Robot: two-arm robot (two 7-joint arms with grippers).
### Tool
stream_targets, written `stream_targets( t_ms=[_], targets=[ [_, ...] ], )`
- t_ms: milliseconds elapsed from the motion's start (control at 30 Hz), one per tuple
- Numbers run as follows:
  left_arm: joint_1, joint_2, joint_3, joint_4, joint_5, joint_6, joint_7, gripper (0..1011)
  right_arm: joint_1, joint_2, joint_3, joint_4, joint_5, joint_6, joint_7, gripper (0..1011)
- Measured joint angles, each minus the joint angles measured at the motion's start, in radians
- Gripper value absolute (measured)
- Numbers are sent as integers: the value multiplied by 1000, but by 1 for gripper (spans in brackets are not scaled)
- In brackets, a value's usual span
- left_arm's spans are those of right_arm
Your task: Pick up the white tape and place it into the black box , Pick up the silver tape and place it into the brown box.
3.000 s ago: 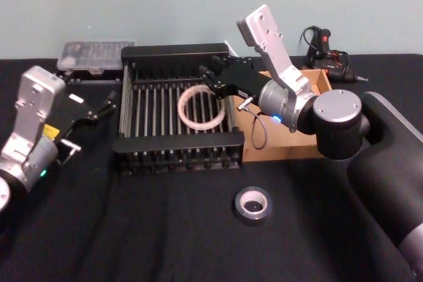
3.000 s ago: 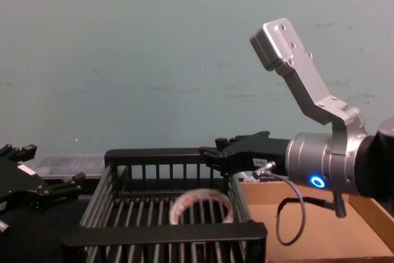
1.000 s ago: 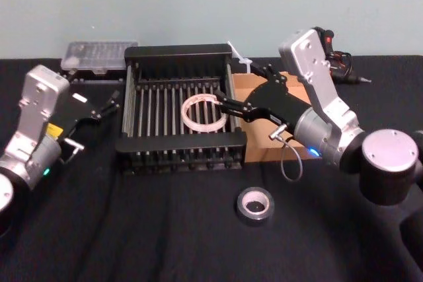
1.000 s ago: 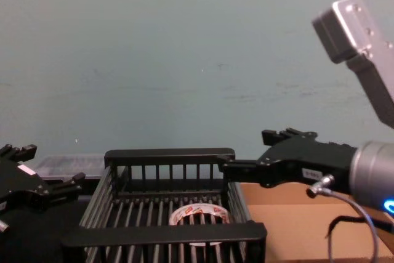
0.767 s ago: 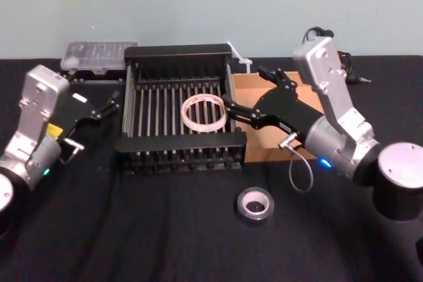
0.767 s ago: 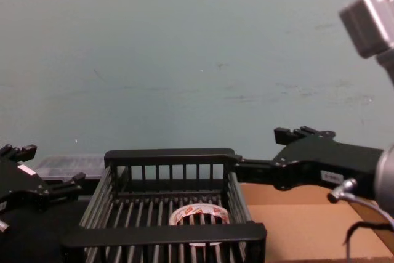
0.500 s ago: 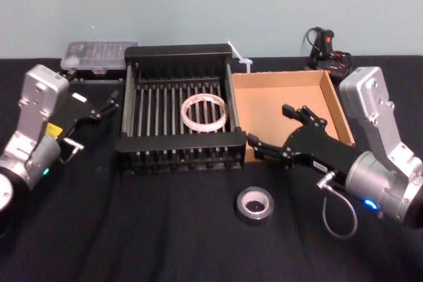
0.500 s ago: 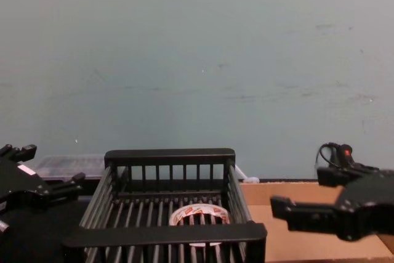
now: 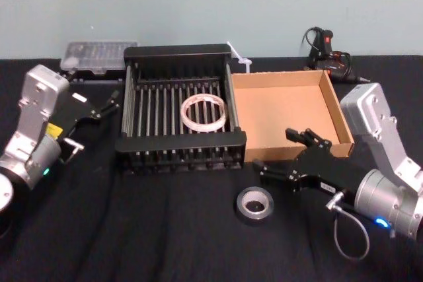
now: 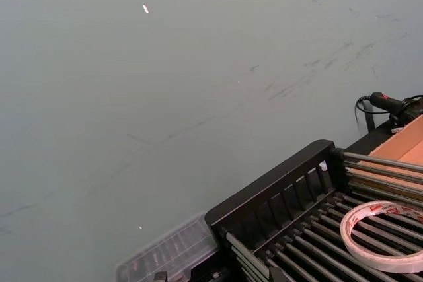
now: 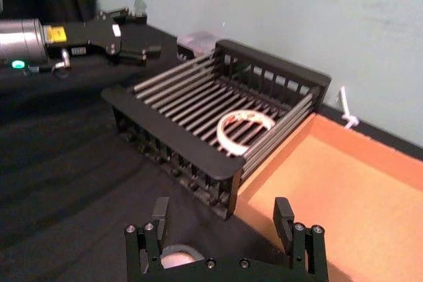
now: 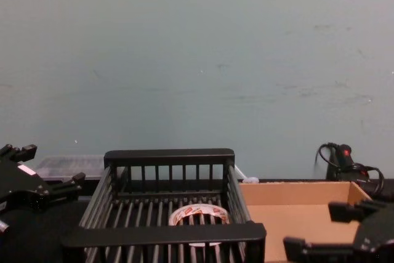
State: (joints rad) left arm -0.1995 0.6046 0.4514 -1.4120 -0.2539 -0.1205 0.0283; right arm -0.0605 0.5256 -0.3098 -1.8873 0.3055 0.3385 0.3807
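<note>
Nearest me, the dull grey-silver roll of duct tape with a pale core, the silver tape (image 9: 255, 204), is lying flat on the black-draped bench (image 9: 165, 229). Just beside it, the right end effector (image 9: 276, 163) is hovering with its black fingers spread apart and empty, above the front wall of the shallow tan cardboard tray, the brown box (image 9: 284, 109). Touching that tray's left side, the black slatted plastic crate, the black box (image 9: 178, 141), is holding the whitish roll with red-orange print, the white tape (image 9: 204, 111), flat on its floor bars. Off to the left, the left end effector (image 9: 106, 104) is waiting with fingers parted, pointing toward the crate's left rim. A clear plastic case (image 9: 98, 54) is sitting behind it against the wall.
</note>
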Motion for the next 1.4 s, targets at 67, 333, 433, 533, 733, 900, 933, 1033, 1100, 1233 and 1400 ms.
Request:
stream_targets(
  t_ms=[67,333,433,533,733,900,933,1033,1100,1233,1400],
  targets=[
    [0,0,0,0,0,0,0,1001,4,2,-8,10,2,11,0,1002],
    [0,0,0,0,0,0,0,1001,26,1,-35,49,4,39,-8,1002],
    [0,0,0,0,0,0,0,1001,39,-4,-45,71,1,46,-11,1002],
    [0,0,0,0,0,0,0,1001,53,-12,-52,98,5,57,-9,1002],
    [0,0,0,0,0,0,0,1002,79,-23,-70,147,12,67,-3,1002],
    [0,0,0,0,0,0,0,1001,95,-28,-85,176,11,67,-1,1003],
    [0,0,0,0,0,0,0,1001,99,-29,-91,185,9,67,-1,1002],
    [0,0,0,0,0,0,0,1001,107,-31,-100,201,1,67,-1,1002],
    [0,0,0,0,0,0,0,1001,110,-32,-103,209,-4,67,-1,1002],
    [0,0,0,0,0,0,0,1001,117,-34,-109,225,-11,69,-2,1002],
    [0,0,0,0,0,0,0,1001,129,-41,-115,247,-22,69,-1,1002]
  ],
)
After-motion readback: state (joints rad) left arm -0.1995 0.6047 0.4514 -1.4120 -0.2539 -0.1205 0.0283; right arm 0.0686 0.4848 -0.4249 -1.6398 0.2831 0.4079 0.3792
